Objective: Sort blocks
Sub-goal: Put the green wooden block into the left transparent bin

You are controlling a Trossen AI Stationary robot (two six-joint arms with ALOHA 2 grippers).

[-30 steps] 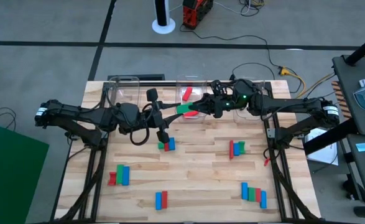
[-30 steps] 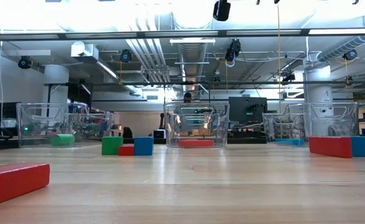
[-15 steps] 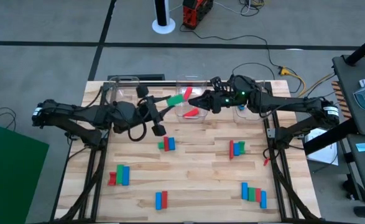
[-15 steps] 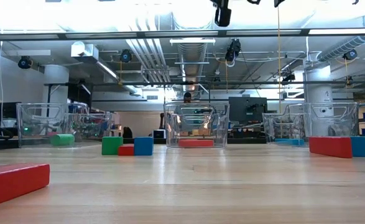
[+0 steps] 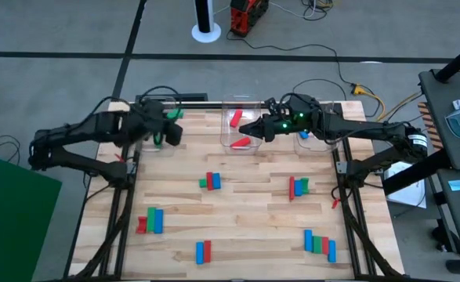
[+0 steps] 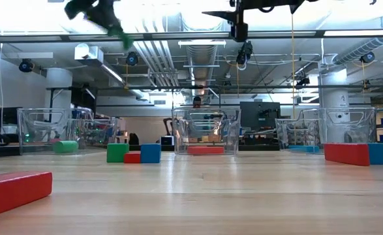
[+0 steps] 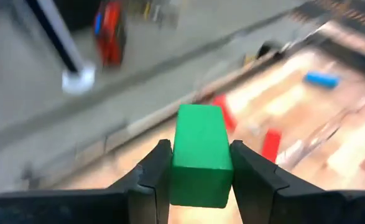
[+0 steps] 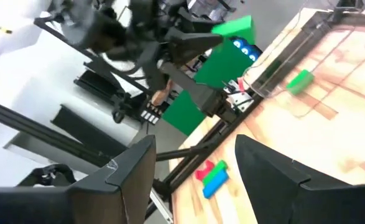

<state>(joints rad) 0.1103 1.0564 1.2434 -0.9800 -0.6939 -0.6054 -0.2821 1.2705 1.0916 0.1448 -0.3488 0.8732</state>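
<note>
Clamping a smooth green block (image 7: 199,154), left tool (image 7: 198,167), right tool (image 8: 194,167) released

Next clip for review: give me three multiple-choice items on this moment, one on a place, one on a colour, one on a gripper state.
1. Where is the left gripper?
A. over the left clear bin
B. at the table's near edge
C. over the right bin

2. What colour is the block in the left gripper?
A. red
B. blue
C. green

3. How is the right gripper?
A. shut on a red block
B. open, holding nothing
C. shut on a blue block

Answers: 1 A, the high view shows it above the left clear bin. 2 C, the left wrist view shows green between the fingers. 3 B, the right wrist view shows its fingers apart, nothing between them.
</note>
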